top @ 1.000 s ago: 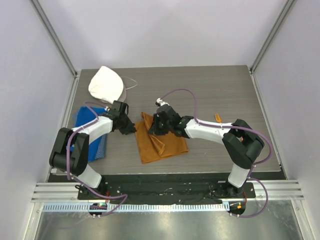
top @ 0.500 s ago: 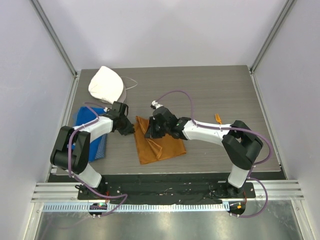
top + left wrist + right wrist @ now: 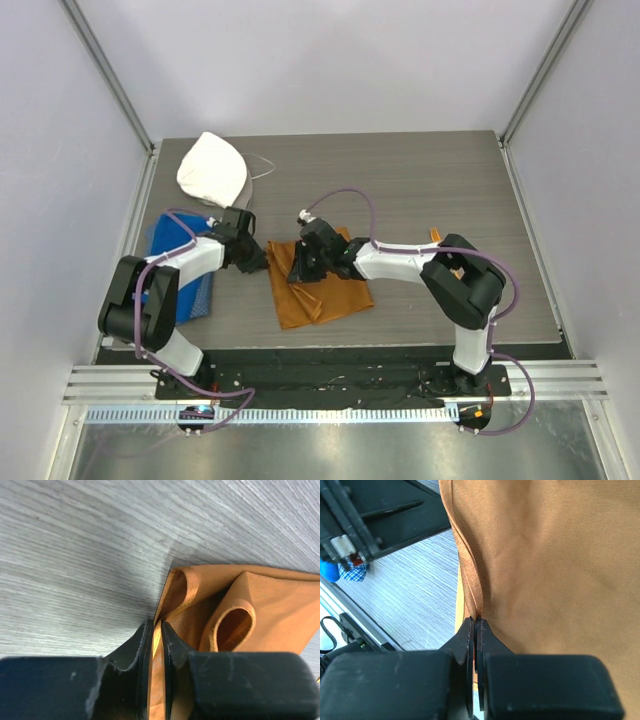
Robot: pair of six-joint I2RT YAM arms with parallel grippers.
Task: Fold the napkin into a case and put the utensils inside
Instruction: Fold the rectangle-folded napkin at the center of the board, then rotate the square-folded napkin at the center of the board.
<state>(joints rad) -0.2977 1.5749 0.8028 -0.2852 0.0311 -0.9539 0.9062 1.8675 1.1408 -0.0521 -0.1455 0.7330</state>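
The rust-orange napkin [image 3: 325,292] lies partly folded at the table's middle, with loose folds raised along its left side. My left gripper [image 3: 259,259] is shut on the napkin's left edge; in the left wrist view the cloth [image 3: 260,605] runs between the narrow jaws [image 3: 156,630]. Over the cloth's upper left, my right gripper [image 3: 300,268] is shut on a doubled hem, seen in the right wrist view as a thin strip [image 3: 470,580] rising from the fingertips [image 3: 475,622]. A small orange utensil [image 3: 436,237] shows beside the right arm, mostly hidden.
A white rounded cloth cap [image 3: 212,167] sits at the back left. A blue towel [image 3: 185,268] lies at the left edge under the left arm. Grey walls and metal posts surround the table [image 3: 420,180].
My right gripper has moved down and toward the front, only slightly left, carrying the pinched edge. The left gripper has barely moved.
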